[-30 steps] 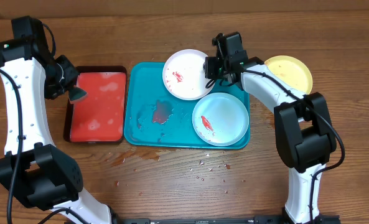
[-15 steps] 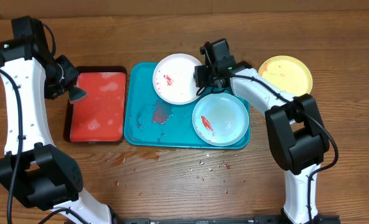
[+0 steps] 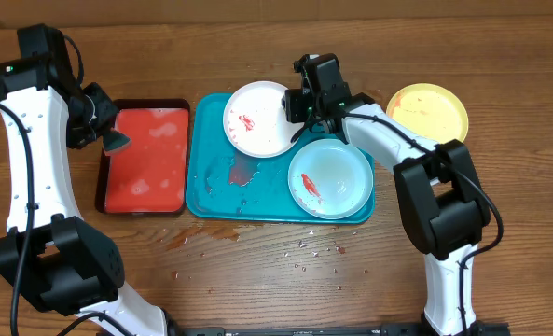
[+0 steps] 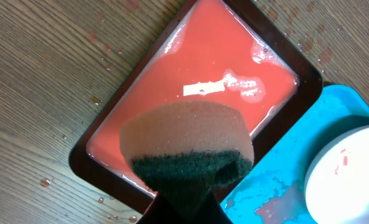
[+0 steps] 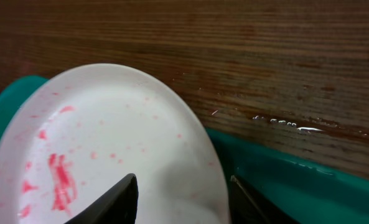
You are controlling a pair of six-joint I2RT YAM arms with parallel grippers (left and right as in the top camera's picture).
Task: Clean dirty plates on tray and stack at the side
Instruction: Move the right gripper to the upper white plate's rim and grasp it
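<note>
The right pincer [image 3: 297, 106] is part open at the white plate's rim, plate extending to its left; the left pincer [image 4: 184, 205], gripping a sponge [image 4: 187, 140], hovers well apart.

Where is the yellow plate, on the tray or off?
Off. The yellow plate lies on the wooden table, beside the teal tray.

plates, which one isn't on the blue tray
The yellow plate: it sits alone on the wooden table, right of the tray. The white plate and pale blue plate both lie over the tray.
</note>
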